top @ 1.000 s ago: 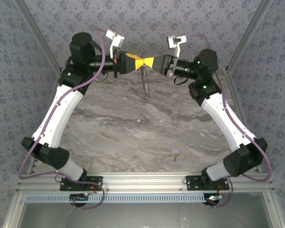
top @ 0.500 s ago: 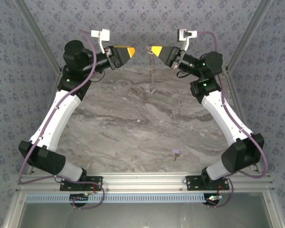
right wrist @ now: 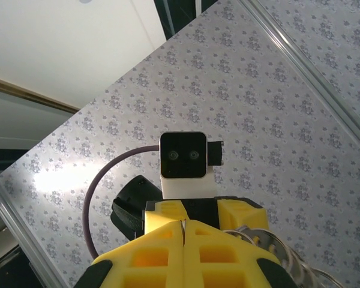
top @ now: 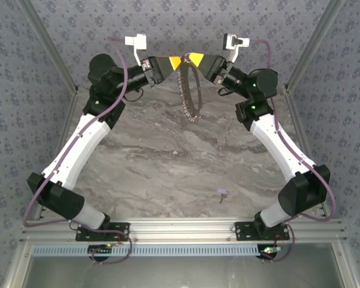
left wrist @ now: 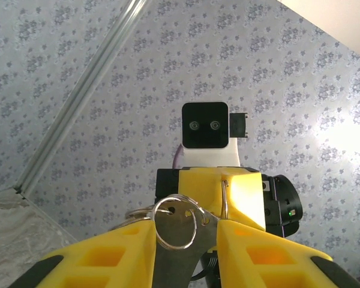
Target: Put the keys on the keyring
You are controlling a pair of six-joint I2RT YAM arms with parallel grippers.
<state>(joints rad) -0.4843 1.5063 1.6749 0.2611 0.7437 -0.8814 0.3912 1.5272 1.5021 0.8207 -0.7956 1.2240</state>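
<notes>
Two arms of mine are reaching up over the far side of the marble table [top: 168,156], the left arm [top: 78,144] and the right arm [top: 282,150] bending toward each other so that my grippers are meeting nearly tip to tip. The keyring [top: 190,90] is hanging just below that meeting point, its jagged silvery fringe running down the side nearer my left gripper. My left gripper [top: 175,62] is part open at the top of the keyring. In the left wrist view my yellow fingers [left wrist: 108,258] are standing apart on either side of a flat grey piece [left wrist: 175,267], and a small wire loop [left wrist: 176,222] is standing just above them. My right gripper [top: 195,59] is facing the left one, its fingers [right wrist: 156,255] pressing together on the thin wire of the hoop, with coils of the ring showing just beside one fingertip. The lilac-headed key [top: 223,192] is lying on the table well short of both grippers, toward my right arm's base.
</notes>
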